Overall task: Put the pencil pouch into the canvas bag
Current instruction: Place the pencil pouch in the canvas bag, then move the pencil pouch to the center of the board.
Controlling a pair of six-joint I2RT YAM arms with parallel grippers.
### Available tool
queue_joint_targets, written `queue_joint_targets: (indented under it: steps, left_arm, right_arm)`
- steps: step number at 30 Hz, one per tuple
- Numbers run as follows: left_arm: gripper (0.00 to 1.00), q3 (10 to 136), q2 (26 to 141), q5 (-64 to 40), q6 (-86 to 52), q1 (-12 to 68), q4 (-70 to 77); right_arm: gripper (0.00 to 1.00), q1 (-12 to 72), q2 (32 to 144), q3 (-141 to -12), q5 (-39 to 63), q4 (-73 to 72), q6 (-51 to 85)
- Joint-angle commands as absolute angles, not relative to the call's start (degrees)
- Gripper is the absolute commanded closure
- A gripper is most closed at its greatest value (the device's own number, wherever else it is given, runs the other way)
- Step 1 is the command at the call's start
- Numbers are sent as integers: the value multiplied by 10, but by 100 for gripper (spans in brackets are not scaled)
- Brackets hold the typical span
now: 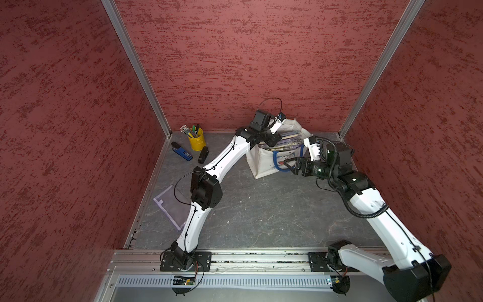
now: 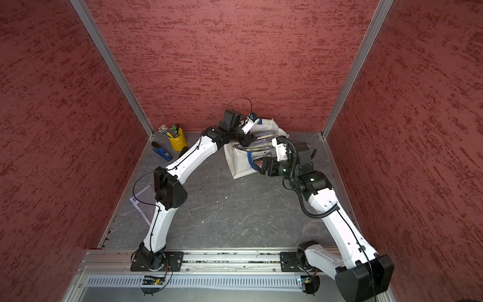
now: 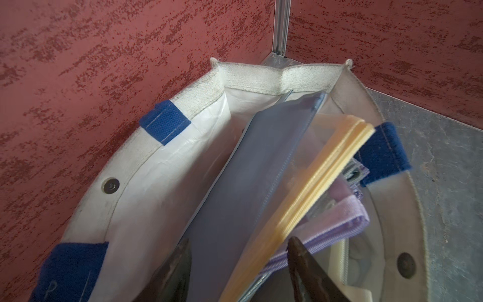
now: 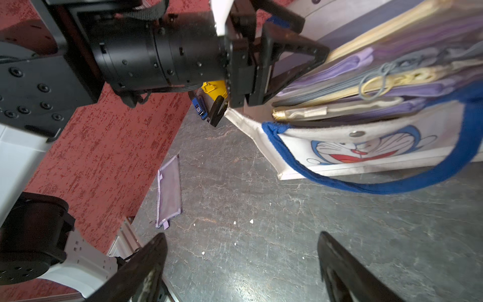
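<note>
Left arm (image 1: 218, 160) across purple pouch (image 1: 170, 203); yellow cup (image 1: 197, 142), stapler (image 1: 183, 153) beyond.

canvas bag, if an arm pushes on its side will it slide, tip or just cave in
The canvas bag would probably cave in: its soft rim bows outward in the left wrist view. Tipping seems unlikely, since it stands on a broad flat base with pouches packed inside. The blue handle hangs limp and would likely flop.

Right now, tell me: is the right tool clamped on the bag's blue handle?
No: the right wrist view shows the right tool open over the table, the handle ahead of it, not gripped.
</note>
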State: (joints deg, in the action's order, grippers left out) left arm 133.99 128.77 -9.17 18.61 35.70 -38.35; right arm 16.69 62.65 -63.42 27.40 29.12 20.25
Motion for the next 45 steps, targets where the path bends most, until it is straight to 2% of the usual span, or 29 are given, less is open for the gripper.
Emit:
queue_joint_targets:
  steps: [1, 6, 9, 13, 16, 20, 25, 30, 34, 40, 45]
  left_arm:
    - [39, 1332, 1237, -107, 174, 359, -387]
    - [34, 1325, 1187, -113, 132, 356, -412]
    - [32, 1247, 1108, -60, 75, 354, -417]
    - [30, 1006, 926, -36, -85, 321, -374]
    - [24, 841, 803, -24, -195, 297, -361]
    - [20, 694, 695, 9, -292, 264, -404]
    - [15, 507, 592, -40, -389, 144, -386]
    - [15, 395, 588, -77, -431, 10, -349]
    - [14, 356, 628, -75, -453, -37, -312]
    - [13, 340, 732, -93, -469, -34, -268]
    - [10, 344, 784, -68, -489, 33, -257]
  right_arm:
    - [9, 156, 604, -650, 241, 309, 184]
    - [9, 142, 608, -664, 179, 352, 195]
    - [9, 128, 613, -667, 125, 386, 205]
    - [8, 111, 572, -622, 95, 370, 222]
    - [8, 108, 552, -578, 111, 354, 236]
    - [9, 107, 550, -528, 131, 335, 258]
    - [9, 107, 562, -502, 153, 299, 277]
    - [9, 107, 579, -498, 206, 266, 243]
    - [8, 108, 589, -473, 247, 258, 205]
    - [6, 107, 594, -445, 283, 206, 207]
    - [6, 108, 640, -495, 289, 213, 176]
